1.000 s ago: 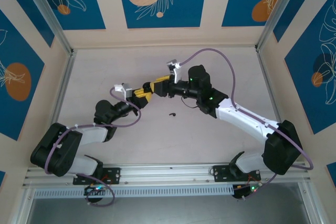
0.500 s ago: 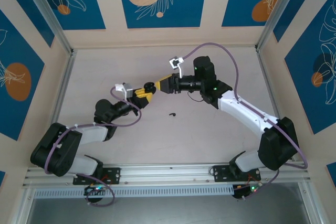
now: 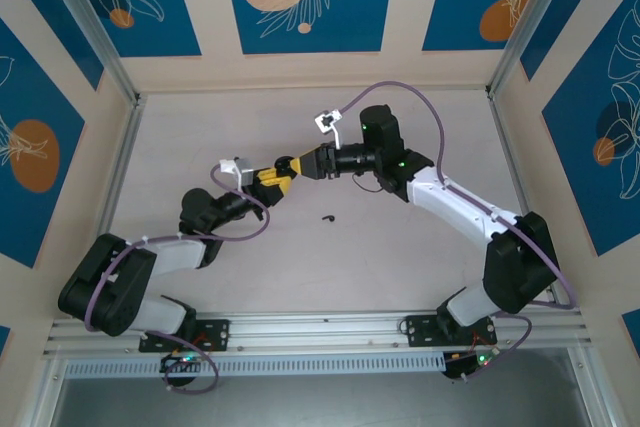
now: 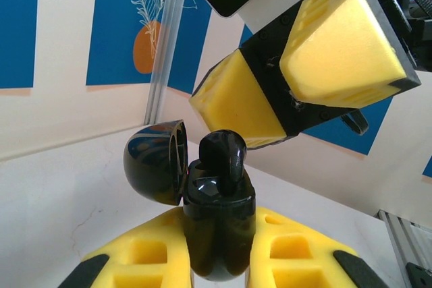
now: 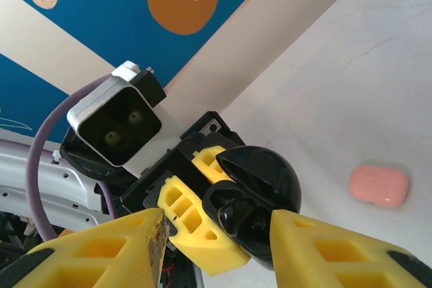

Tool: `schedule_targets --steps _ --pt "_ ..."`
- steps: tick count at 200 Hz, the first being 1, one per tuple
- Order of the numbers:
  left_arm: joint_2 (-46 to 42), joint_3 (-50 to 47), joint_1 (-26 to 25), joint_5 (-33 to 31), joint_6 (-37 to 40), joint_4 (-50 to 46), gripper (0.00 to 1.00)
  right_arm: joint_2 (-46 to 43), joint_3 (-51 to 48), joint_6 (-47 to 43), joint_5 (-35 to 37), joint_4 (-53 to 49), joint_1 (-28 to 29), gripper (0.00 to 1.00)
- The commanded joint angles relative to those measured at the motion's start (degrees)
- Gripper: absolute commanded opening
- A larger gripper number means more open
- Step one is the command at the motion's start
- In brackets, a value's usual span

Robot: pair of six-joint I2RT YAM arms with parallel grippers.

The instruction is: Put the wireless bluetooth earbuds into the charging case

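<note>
My left gripper point(image 4: 216, 251) is shut on the black charging case point(image 4: 217, 224) and holds it upright, its round lid point(image 4: 154, 161) swung open to the left. One black earbud point(image 4: 226, 156) stands in the case's right socket with its top poking out. My right gripper point(image 5: 216, 231) is open, and its yellow fingers point(image 4: 236, 102) hover just over that earbud, on either side of the case point(image 5: 260, 200). In the top view both grippers meet mid-table over the case point(image 3: 285, 164). A second black earbud point(image 3: 327, 217) lies loose on the table in front of them.
A pale pink case point(image 5: 379, 185), closed, lies on the table beyond the black one. The pale tabletop point(image 3: 220, 137) is walled on three sides by blue-patterned panels, with aluminium posts at the corners. The right arm's purple cable point(image 3: 415, 107) arcs above its wrist.
My right gripper drew back a little to the right off the case, leaving the earbud in it, then edged back left. The right forearm swung. My left arm stayed still.
</note>
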Motion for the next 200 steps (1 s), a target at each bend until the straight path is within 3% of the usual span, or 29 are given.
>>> schedule_targets --steps 1,81,200 --pt "0.4 1.3 -0.4 1.5 -0.2 2.9 0.0 1.1 2.3 0.6 -1.7 -0.1 0.6 0.45" --pt "0.7 1.2 -0.4 0.2 0.2 2.9 0.0 2.4 3.9 -0.6 -1.7 -3.6 1.9 0.41" --pt "-0.7 0.9 -0.4 -3.1 2.8 -0.5 0.0 1.7 3.3 -0.5 2.8 -7.4 3.4 0.28"
